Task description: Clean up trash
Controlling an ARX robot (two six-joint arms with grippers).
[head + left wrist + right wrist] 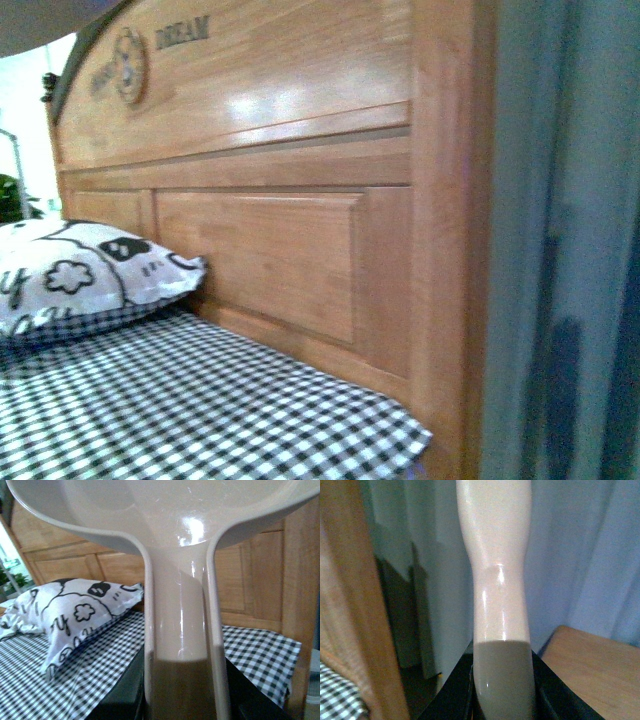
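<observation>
The crumpled white tissue wad is out of view in every frame. My left gripper point(182, 700) is shut on the handle of a beige dustpan point(175, 515), whose pan fills the upper part of the left wrist view, above the bed. My right gripper point(502, 700) is shut on a cream brush handle point(497, 565), which stands up in front of a blue curtain. Neither arm shows in the front view.
A bed with a black-and-white checked sheet point(190, 400) and a white-and-black patterned pillow point(80, 270) lies against a wooden headboard point(270, 200). A blue-grey curtain point(570, 240) hangs at the right. A wooden surface point(595, 670) shows in the right wrist view.
</observation>
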